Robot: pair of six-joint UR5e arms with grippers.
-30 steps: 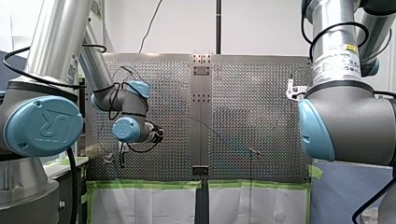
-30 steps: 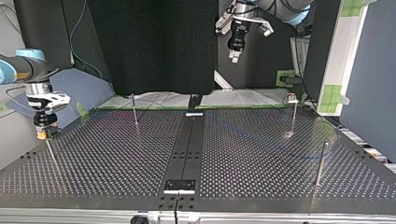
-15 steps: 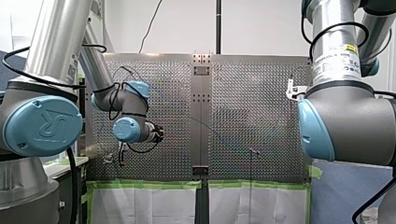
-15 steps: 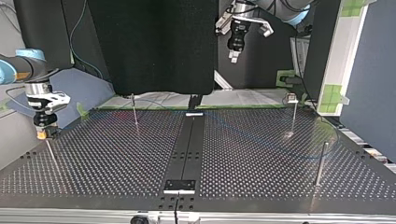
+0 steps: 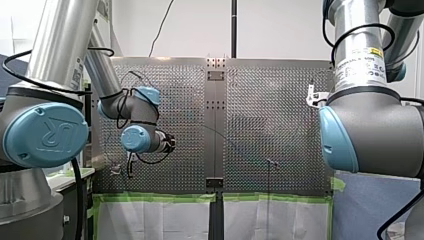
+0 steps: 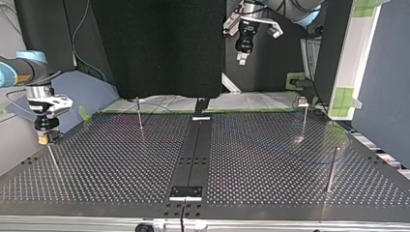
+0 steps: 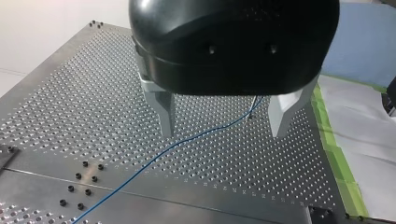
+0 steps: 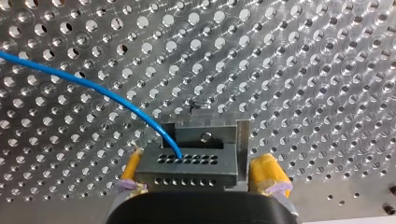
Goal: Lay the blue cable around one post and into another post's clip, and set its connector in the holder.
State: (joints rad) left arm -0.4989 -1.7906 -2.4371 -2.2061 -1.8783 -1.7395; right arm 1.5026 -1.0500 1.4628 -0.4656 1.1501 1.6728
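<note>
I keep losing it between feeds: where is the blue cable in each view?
Right wrist view: the blue cable curves in to a grey block at my right gripper.
Left wrist view: it crosses the table under my open left gripper.
Top view: a faint arc right of the centre strip.
Front view: too faint to trace.
Landmark: the centre strip, in front, top and left wrist views.
</note>
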